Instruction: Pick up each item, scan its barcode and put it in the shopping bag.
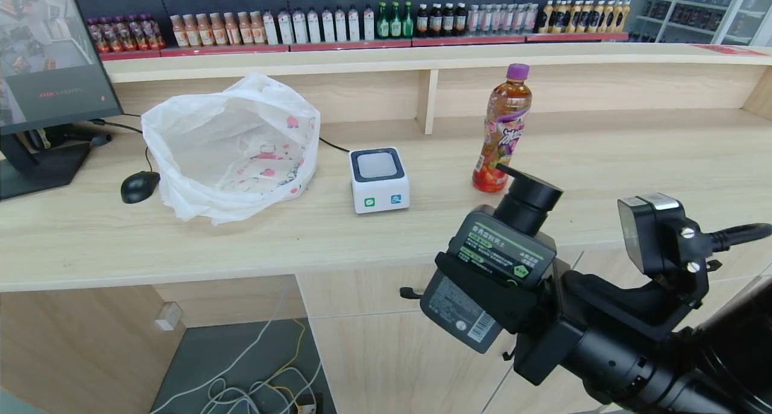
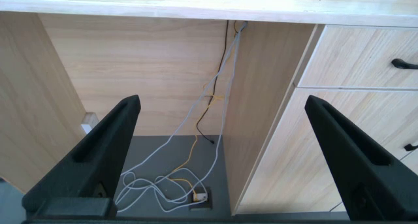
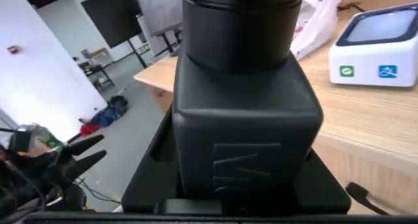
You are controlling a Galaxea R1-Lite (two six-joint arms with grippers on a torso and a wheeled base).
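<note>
Gripping a black square bottle [image 1: 500, 251], the right gripper [image 1: 490, 294] is clamped across its body, off the front edge of the wooden counter [image 1: 301, 239] on the robot's right. The bottle's black cap points up toward the counter and its green label faces the head camera. A barcode [image 1: 480, 326] sits on the side panel near the base. Right wrist view: same black bottle [image 3: 241, 119] between the jaws, with the white scanner [image 3: 375, 48] beyond it on the counter.

Left gripper [image 2: 222, 106] is spread wide with nothing between the fingers [image 2: 104, 152]. It sits at about counter height, facing the open bay under the counter, where loose cables [image 2: 176, 178] run down to the floor. Drawer fronts are beside that bay.

On the counter:
- The white shopping bag [image 1: 232, 142] stands open, left of the scanner [image 1: 379, 178] and just beside it.
- A tea bottle with purple cap [image 1: 502, 130] stands upright, right of the scanner and apart from it.
- A black mouse [image 1: 139, 186] touches or nearly touches the bag's left side.
- A monitor [image 1: 42, 52] is at the far left.

A shelf of drink bottles [image 1: 362, 22] runs behind the counter.
</note>
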